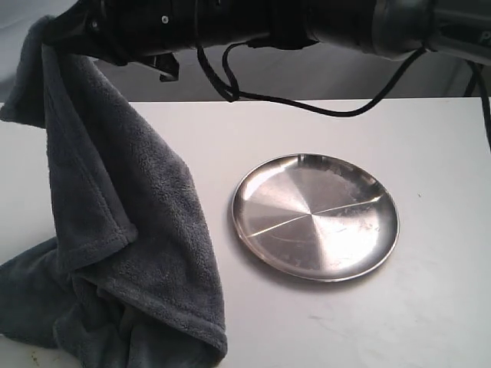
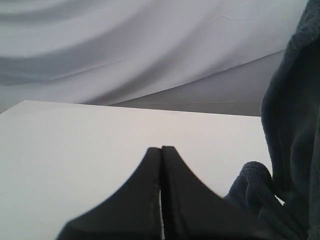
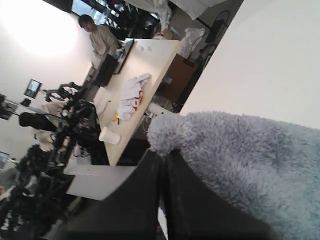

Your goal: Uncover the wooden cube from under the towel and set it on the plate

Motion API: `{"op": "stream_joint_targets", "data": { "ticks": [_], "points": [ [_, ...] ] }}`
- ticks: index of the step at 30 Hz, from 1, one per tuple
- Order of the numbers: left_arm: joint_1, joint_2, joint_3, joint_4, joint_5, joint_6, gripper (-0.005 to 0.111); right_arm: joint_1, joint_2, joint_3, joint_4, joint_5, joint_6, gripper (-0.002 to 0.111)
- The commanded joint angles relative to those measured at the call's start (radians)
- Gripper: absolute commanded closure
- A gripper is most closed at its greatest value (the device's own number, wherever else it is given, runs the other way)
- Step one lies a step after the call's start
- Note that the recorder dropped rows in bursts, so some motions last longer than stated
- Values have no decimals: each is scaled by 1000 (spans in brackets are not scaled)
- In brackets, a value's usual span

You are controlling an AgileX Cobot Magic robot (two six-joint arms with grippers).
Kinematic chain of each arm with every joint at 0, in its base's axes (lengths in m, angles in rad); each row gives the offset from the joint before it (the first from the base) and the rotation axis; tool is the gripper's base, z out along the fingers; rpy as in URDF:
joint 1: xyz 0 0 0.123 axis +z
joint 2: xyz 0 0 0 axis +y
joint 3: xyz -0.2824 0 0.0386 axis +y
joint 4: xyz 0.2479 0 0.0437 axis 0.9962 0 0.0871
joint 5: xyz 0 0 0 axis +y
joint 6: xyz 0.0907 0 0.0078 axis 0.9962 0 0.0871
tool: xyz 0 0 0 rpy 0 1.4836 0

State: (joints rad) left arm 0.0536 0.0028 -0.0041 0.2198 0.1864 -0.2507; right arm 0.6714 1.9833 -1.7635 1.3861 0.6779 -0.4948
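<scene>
One limp, soft towel [image 1: 123,230], nine o'clock of plate [image 1: 314,216], edge-pinched by right fingers [image 3: 132,207]; left fingers [image 2: 135,200] together; cube unseen.

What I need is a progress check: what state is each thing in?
towel: one end lifted, rest hanging, bottom heaped on the table
plate: flat, empty
right fingers: shut on the towel
left fingers: shut, empty
wooden cube: not in view
</scene>
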Motion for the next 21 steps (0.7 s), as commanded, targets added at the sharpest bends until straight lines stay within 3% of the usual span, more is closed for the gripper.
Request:
{"op": "stream_joint_targets", "data": {
  "ticks": [1,5,13,21],
  "points": [
    [1,-3,4,1,-3,-3,107,-43,-1,-8,221,103,-86,108],
    [1,-3,4,1,-3,-3,107,-67,-1,-8,358,146,-135,108],
    [1,-3,4,1,-3,-3,107,-122,-1,-8,358,45,-267,108],
    [1,-3,4,1,-3,-3,107,-123,57,-8,177,-112,-290,108]
  ]
}}
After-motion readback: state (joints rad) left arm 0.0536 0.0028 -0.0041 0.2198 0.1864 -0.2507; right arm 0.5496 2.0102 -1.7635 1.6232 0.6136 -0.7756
